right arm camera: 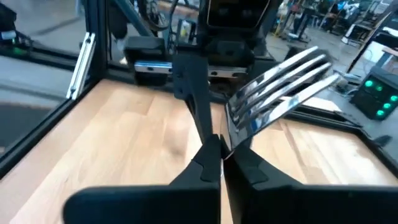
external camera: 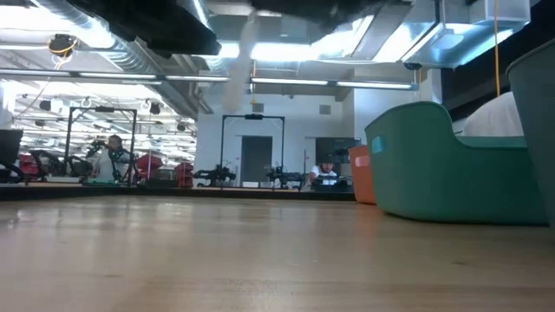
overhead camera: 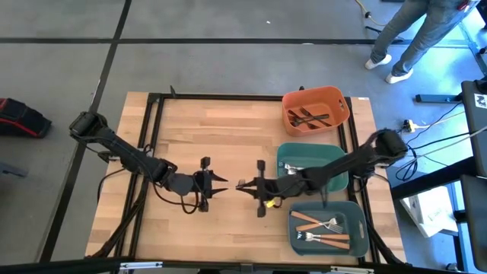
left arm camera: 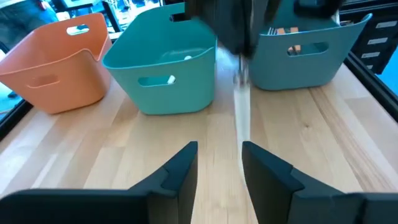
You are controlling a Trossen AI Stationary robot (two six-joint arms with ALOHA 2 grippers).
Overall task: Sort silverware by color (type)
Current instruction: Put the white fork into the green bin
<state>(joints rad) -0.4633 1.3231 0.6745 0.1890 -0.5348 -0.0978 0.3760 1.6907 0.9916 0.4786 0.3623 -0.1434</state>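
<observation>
Right gripper [right arm camera: 221, 163] fingers clenched on silver fork [right arm camera: 280, 87], mid-tabletop; left gripper [left arm camera: 219, 163] fingers released; fork best carried level to middle teal bin [overhead camera: 293, 156].

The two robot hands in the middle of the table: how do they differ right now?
The right hand is shut on a shiny silver fork, whose tines stick up past its fingers; the left hand is open and holds nothing. The right hand sits next to the teal bins, while the left hand is farther from them, over bare wood. Both are dark, two-fingered, and point toward each other at mid-table.
</observation>
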